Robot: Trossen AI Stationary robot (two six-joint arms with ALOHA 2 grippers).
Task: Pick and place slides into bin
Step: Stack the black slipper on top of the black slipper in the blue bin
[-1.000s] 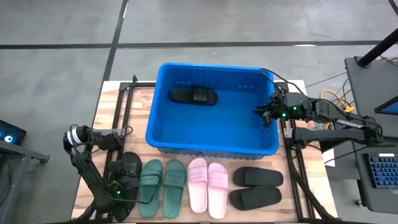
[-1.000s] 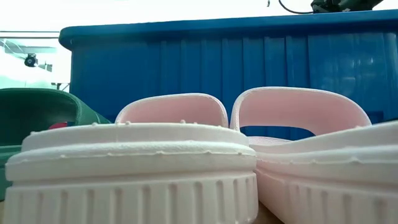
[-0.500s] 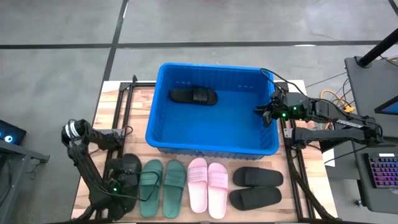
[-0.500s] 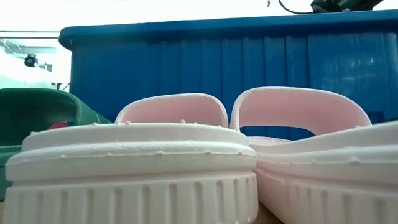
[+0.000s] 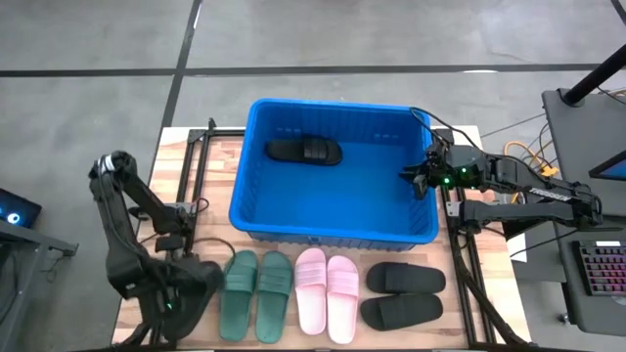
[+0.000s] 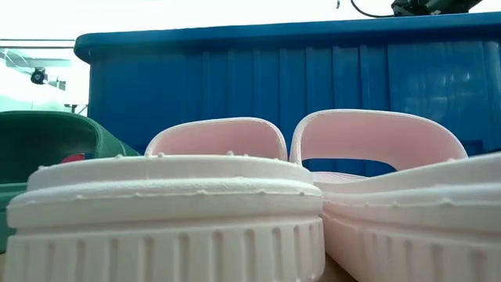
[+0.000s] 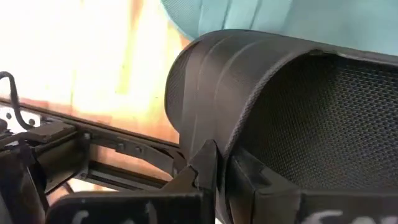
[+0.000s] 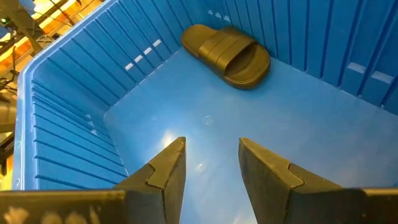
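My left gripper is at the near left of the table, shut on a black slide beside the dark green pair; the arm hides much of that slide from above. The pink pair and another black pair lie sole-down along the near edge. The blue bin stands mid-table, with one black slide lying on its floor, also shown in the right wrist view. My right gripper is open and empty, just inside the bin's right wall. My left gripper pinches the edge of the black slide's wide strap. One finger lies on the strap's outer face and the other under the arch, on its textured inner face. The sole is off the table.
The bin's tall walls stand between the row of slides and the far half of the table. Metal rails run along the left and right table edges. In the low view the pink slides fill the foreground before the bin wall.
My left arm has risen and folded over its gripper, with its elbow swinging toward the far left. The black slide in its hold has risen with it. My right arm has kept still.
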